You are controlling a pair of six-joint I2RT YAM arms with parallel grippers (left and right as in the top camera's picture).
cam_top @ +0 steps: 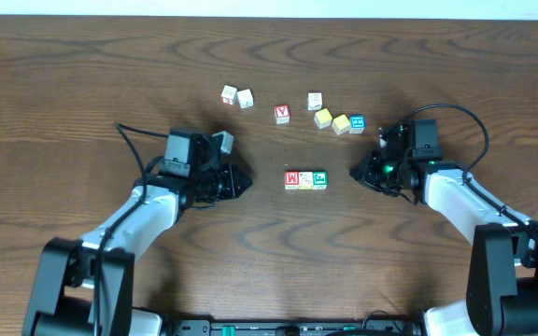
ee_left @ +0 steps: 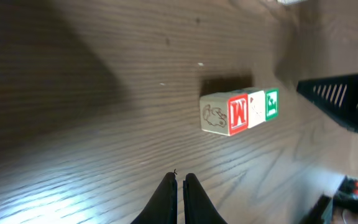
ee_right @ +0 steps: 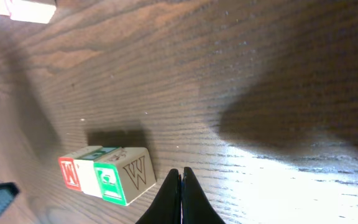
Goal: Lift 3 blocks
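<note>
On the surface point(cam_top: 63, 75) I count three blocks point(cam_top: 305, 180) touching in one row and seven loose blocks point(cam_top: 322, 119) nearer the far edge, ten altogether. Two end effectors: left end effector point(cam_top: 247, 182), right end effector point(cam_top: 354, 172).

White-shelled arms point(cam_top: 143, 213), black joints point(cam_top: 185, 149), looping black cables point(cam_top: 131, 133), tapered black claws point(ee_left: 180, 178)

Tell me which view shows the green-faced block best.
Right wrist: the green-faced block sits nearest the camera, showing its green face and a side marked W. Overhead shows it small, from straight above. Left wrist shows it farthest off, with only a narrow green face visible.
</note>
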